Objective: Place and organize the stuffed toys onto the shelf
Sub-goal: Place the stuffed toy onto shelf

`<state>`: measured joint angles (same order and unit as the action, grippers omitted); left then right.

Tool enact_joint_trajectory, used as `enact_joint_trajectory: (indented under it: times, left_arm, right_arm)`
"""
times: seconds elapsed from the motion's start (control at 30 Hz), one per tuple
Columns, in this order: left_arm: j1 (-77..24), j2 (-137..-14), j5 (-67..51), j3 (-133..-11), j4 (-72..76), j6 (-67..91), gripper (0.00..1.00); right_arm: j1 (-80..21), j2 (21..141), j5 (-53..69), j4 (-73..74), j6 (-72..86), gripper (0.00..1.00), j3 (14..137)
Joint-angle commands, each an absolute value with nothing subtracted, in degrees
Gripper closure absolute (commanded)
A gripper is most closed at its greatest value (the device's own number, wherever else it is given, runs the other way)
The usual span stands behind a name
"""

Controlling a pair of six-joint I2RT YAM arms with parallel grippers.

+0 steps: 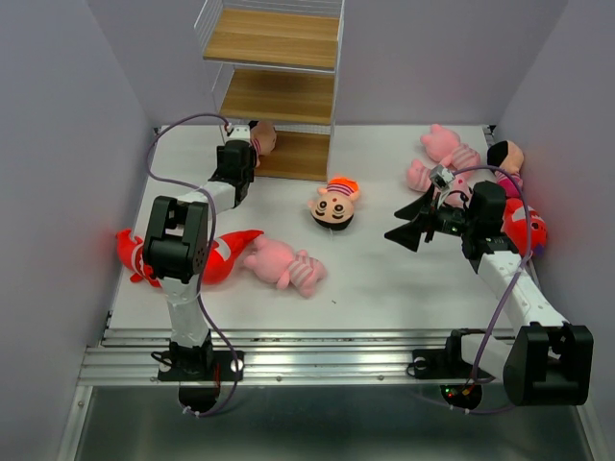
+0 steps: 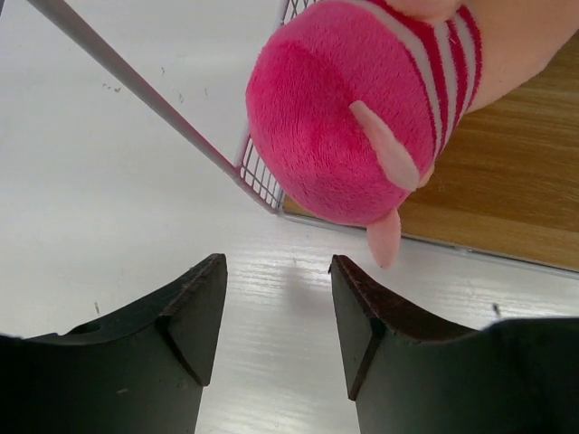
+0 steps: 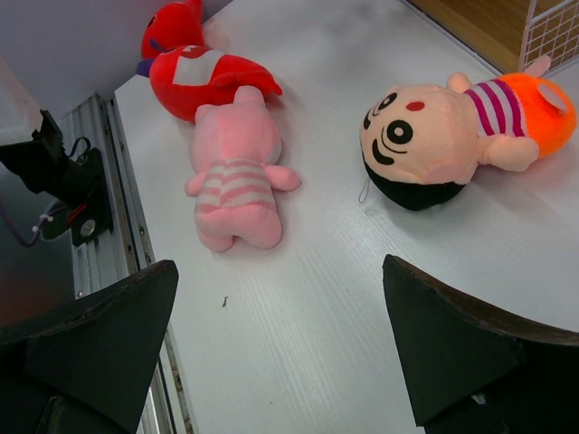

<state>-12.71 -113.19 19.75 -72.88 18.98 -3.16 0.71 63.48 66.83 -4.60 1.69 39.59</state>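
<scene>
The shelf (image 1: 274, 38) stands at the back centre. A doll in pink (image 1: 261, 137) lies at the left corner of its bottom board (image 2: 507, 199); the pink striped body (image 2: 353, 117) hangs just beyond my left gripper (image 2: 279, 271), which is open with nothing between its fingers. My right gripper (image 1: 408, 226) stands wide open above bare table. An orange doll (image 1: 333, 205) lies mid-table, and a pink animal (image 1: 283, 263) and a red shark (image 1: 226, 254) lie front left. The right wrist view shows the same doll (image 3: 452, 136), animal (image 3: 237, 167) and shark (image 3: 204, 77).
At the right side lie two pink animals (image 1: 444, 144) (image 1: 423, 176), another doll (image 1: 506, 157) and a red shark (image 1: 524, 228) behind the right arm. A second red shark (image 3: 172, 27) lies by the left wall. Wire frame (image 2: 136, 81) edges the shelf corner.
</scene>
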Motion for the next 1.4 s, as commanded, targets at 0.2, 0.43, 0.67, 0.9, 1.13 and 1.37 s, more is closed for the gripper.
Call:
enact_joint_trajectory:
  times: [0.2,0.43,0.67,0.9,1.13,1.37]
  left_arm:
    - [-12.57,-105.04,16.26,-70.41,21.79,-1.58,0.37]
    - [-12.39,-98.62,11.44,-66.36,22.68,-0.62,0.28]
    - [-11.08,-92.37,5.28,-62.76,20.66,3.69,0.28]
    - [-8.61,-83.77,-3.42,-57.84,18.9,8.78,0.27]
    - [-8.79,-71.65,-16.76,-52.56,17.14,13.53,0.14]
    - [-18.7,-69.52,-25.22,-46.94,18.45,20.47,0.13]
  right_arm:
    - [0.44,63.63,67.06,-5.36,0.79,0.0,41.75]
    - [0.44,63.63,67.41,-4.92,-1.05,0.0,41.84]
    - [0.44,63.54,67.85,-4.48,-1.67,0.0,42.01]
    - [0.44,63.46,68.38,-1.06,-5.35,0.0,42.89]
    - [0.44,63.72,66.63,5.62,-11.07,0.0,44.73]
    - [0.44,65.12,62.67,11.16,-15.2,0.0,47.02]
